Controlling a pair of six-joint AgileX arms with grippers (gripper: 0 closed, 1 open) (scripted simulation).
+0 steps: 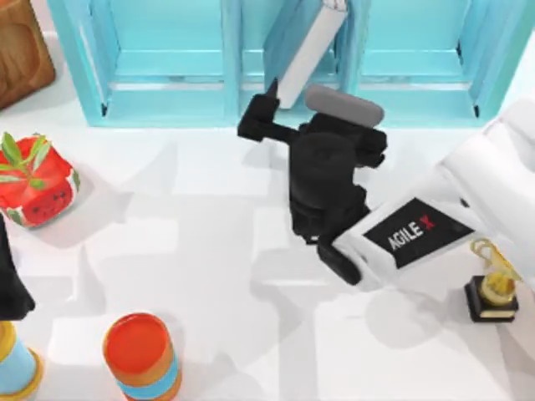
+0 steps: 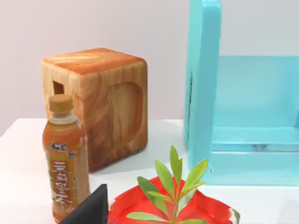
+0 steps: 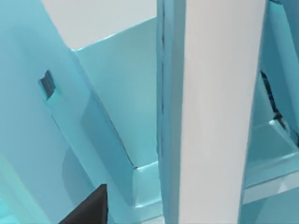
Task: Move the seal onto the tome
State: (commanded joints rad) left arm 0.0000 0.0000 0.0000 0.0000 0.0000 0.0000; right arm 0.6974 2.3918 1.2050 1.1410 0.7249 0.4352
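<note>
The tome (image 1: 308, 52) is a thick teal book with white page edges. It stands tilted in the middle bay of the light-blue shelf unit (image 1: 167, 92). My right gripper (image 1: 284, 107) is at the book's lower end, right at the shelf's front. The right wrist view has the tome (image 3: 215, 112) very close, its cover and page edges running straight up the picture. The seal is out of view. My left gripper (image 1: 10, 288) is parked at the table's left edge.
A gold trophy on a black base (image 1: 493, 288) stands under my right arm at the right. A red pot with a green plant (image 1: 38, 180), a wooden box (image 1: 21, 46) and an orange can (image 1: 142, 355) sit at the left. An orange drink bottle (image 2: 65, 154) stands by the wooden box (image 2: 103, 102).
</note>
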